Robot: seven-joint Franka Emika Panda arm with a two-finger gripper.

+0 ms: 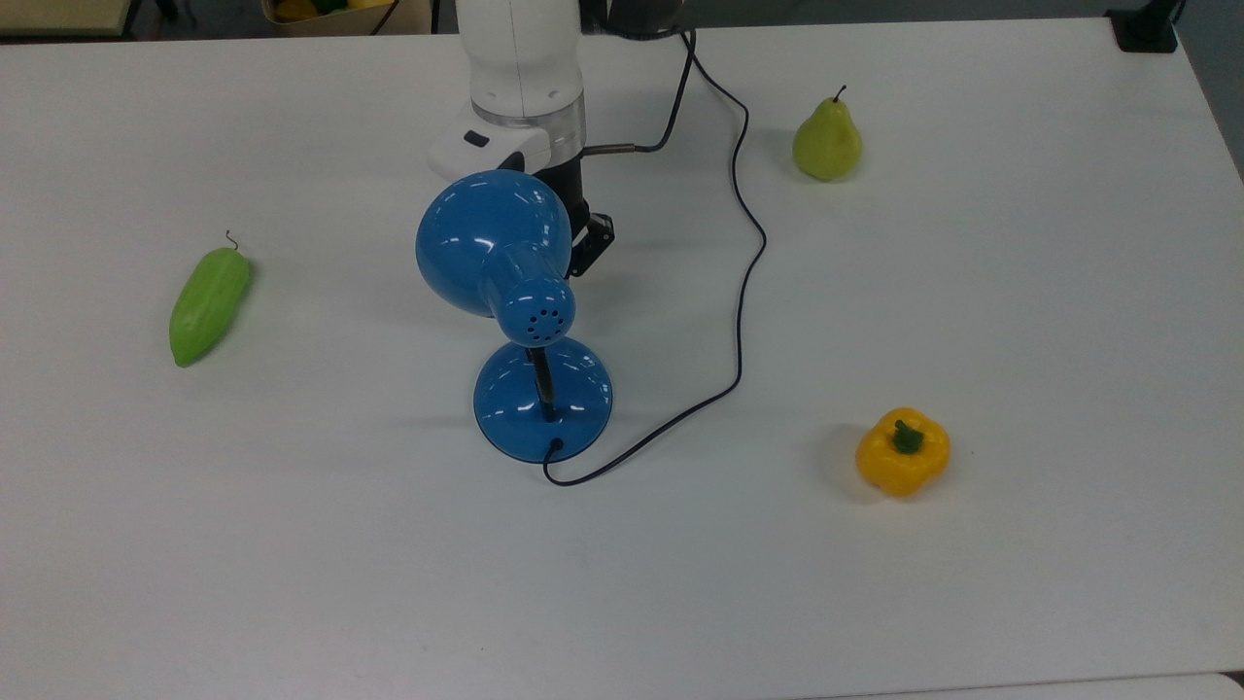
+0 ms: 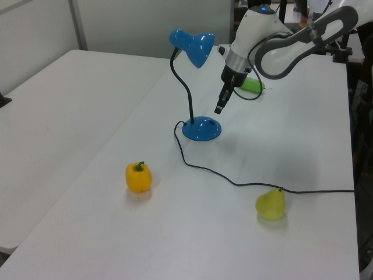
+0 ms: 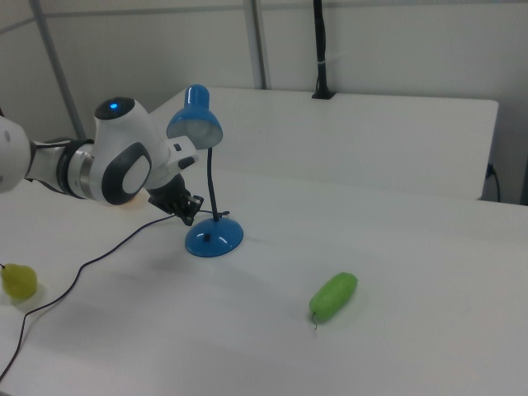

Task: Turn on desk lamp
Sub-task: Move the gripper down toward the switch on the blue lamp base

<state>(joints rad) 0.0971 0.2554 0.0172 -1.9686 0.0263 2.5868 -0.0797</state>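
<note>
The desk lamp stands mid-table, its glossy blue dome shade (image 1: 491, 238) tilted over its round blue base (image 1: 542, 399), with a thin black cord (image 1: 741, 292) trailing away. The lamp is unlit. In the left view my gripper (image 2: 219, 108) hangs a little above the base (image 2: 201, 128), to the left view's right of it and below the shade (image 2: 194, 45). Its fingers are shut with nothing held. In the right view the gripper (image 3: 186, 216) sits just left of the base (image 3: 214, 238). In the top view the shade hides most of the gripper.
A green pear (image 1: 827, 139) lies at the top view's upper right beside the cord. A yellow bell pepper (image 1: 903, 451) sits at the lower right. A green cucumber-like vegetable (image 1: 209, 303) lies at the left. The white table (image 1: 292, 564) stretches wide around them.
</note>
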